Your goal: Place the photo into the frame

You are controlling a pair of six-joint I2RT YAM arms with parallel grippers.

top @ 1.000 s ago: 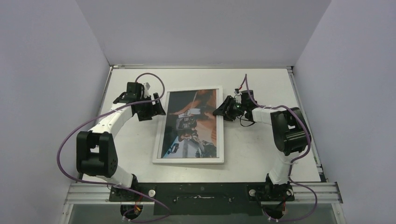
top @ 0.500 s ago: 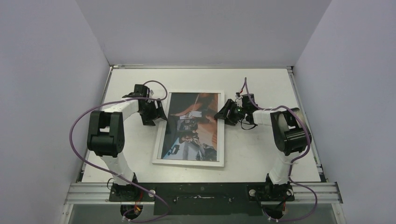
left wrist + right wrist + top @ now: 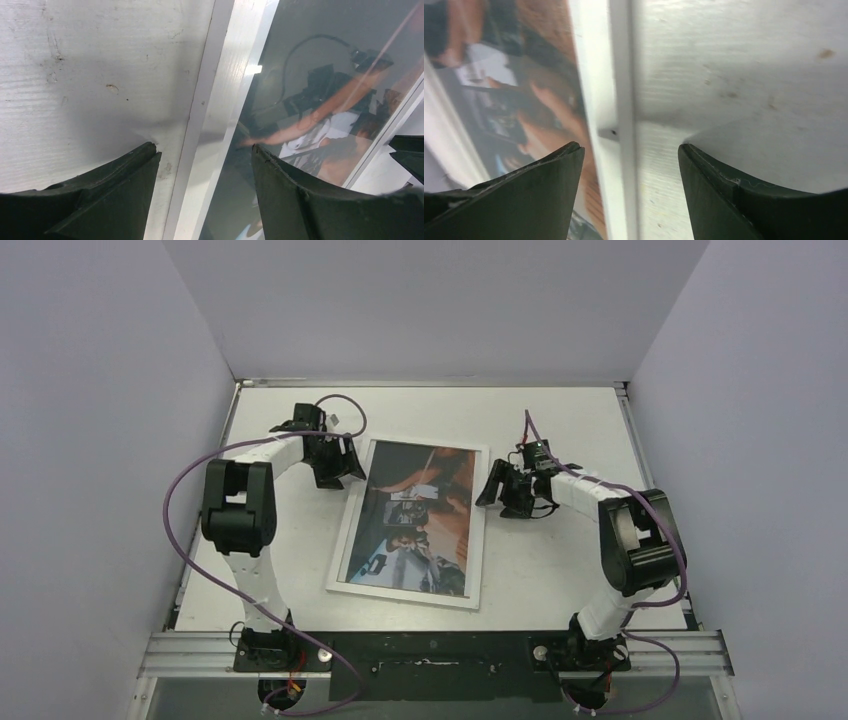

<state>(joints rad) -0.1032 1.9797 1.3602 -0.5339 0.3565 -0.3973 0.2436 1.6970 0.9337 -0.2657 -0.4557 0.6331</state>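
The frame (image 3: 477, 540) lies flat mid-table, white face up and slightly skewed, with the photo (image 3: 415, 520) showing inside it under a reflective cover. My left gripper (image 3: 348, 475) is open at the frame's far left edge. In the left wrist view its gripper (image 3: 205, 147) straddles the white border (image 3: 220, 100), one finger over the table (image 3: 100, 75), the other over the photo (image 3: 310, 100). My right gripper (image 3: 497, 502) is open at the right edge. The right wrist view has its gripper (image 3: 630, 146) astride the border (image 3: 594, 75), beside the photo (image 3: 499, 90). Neither gripper holds anything.
Pale walls close in the white table (image 3: 560, 570) on the left, back and right. A metal rail (image 3: 440, 652) with both arm bases runs along the near edge. Purple cables (image 3: 180, 490) loop off each arm.
The frame's far end has swung right, so it now lies skewed. My left gripper moved farther back along the left edge. My right gripper's jaws widened and drew slightly right.
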